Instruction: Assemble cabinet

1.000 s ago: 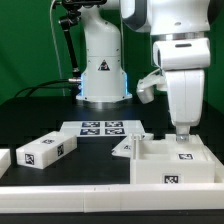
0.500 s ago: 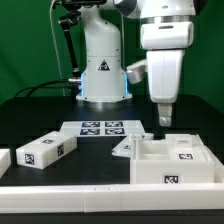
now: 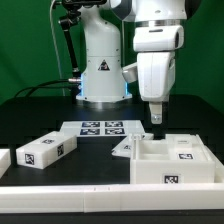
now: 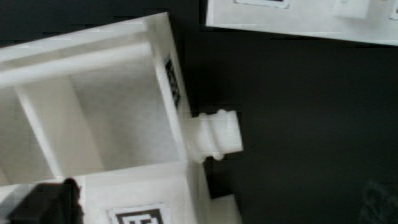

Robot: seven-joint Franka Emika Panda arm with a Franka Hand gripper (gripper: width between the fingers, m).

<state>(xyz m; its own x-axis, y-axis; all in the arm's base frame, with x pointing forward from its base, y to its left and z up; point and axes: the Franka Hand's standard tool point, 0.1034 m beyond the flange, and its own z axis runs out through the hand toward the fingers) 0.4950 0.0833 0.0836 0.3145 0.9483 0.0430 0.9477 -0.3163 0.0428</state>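
Note:
The cabinet's main body (image 3: 172, 160), a white open box with inner walls and small tags, lies at the exterior view's right. My gripper (image 3: 157, 119) hangs just above its rear left corner, open and empty. In the wrist view the body (image 4: 89, 110) fills the left part of the picture, with a short round peg (image 4: 217, 133) sticking out of its side. There my gripper (image 4: 128, 200) shows dark fingertips (image 4: 45, 205) either side of a tagged wall below. A separate white tagged block (image 3: 45, 150) lies to the exterior view's left.
The marker board (image 3: 100, 128) lies flat behind the parts. The white robot base (image 3: 102, 70) stands at the back. Another white piece (image 3: 4, 158) sits at the far left edge. A white rail (image 3: 60, 190) runs along the front.
My gripper has risen out of the cabinet body's right part and moved toward the exterior view's left, now above its rear left corner. The parts have not moved.

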